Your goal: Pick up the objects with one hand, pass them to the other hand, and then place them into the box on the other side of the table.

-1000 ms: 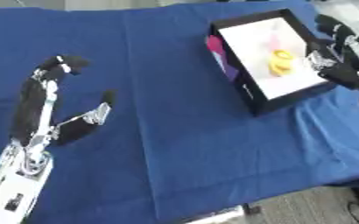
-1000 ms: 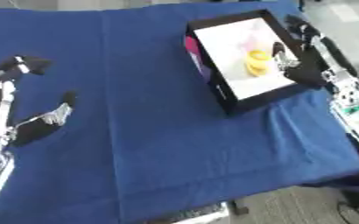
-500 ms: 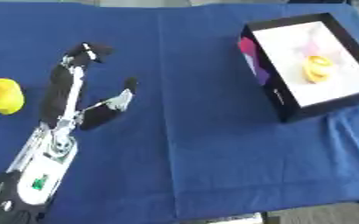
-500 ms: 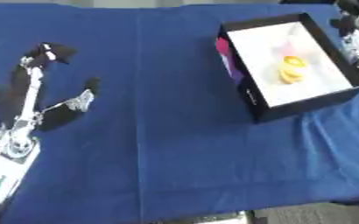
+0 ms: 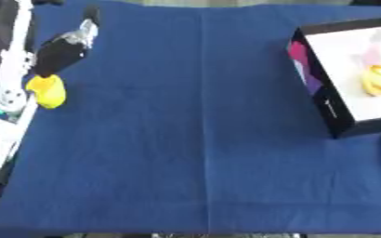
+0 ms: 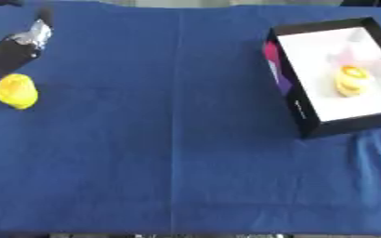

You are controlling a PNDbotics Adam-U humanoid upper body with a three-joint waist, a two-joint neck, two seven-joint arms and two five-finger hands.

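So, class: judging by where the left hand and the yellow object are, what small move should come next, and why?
Probably lower the left hand onto the yellow object and close round it. The hand hangs just above it, holding nothing, and the object lies on the blue cloth, far from the box.

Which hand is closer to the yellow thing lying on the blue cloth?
Left. The left hand hangs just above and beside the yellow thing at the cloth's left edge. The right hand is out of view.

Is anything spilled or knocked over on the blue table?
Nothing stands out. The yellow rounded object sits on the blue cloth by the left hand, and the black box with a white inside holds another yellow object.
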